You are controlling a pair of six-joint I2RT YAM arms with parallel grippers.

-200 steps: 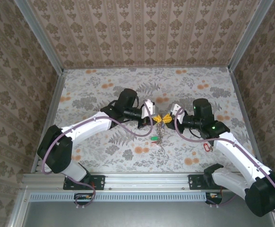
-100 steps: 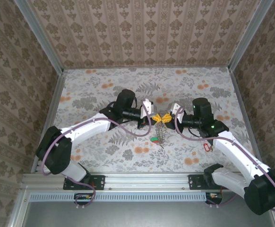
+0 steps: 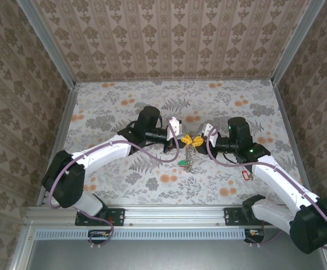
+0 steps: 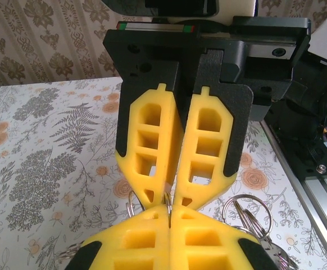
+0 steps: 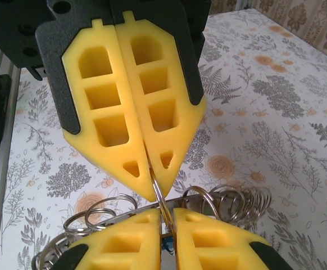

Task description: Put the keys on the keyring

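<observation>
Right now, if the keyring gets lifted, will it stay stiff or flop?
Likely floppy: the keyring trails slack below the thin ring that the left gripper pinches. Its coiled texture suggests it bends easily. The small rings and green tag seemingly on it would probably swing.

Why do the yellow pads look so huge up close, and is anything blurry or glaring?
Left wrist view: the yellow fingers sit near the lens, so loom large yet sharp. Right wrist view: likewise; the thin metal ring pinched by the left end effector glints mildly. Top external view: soft even light, faint shadows; the keys look tiny.
</observation>
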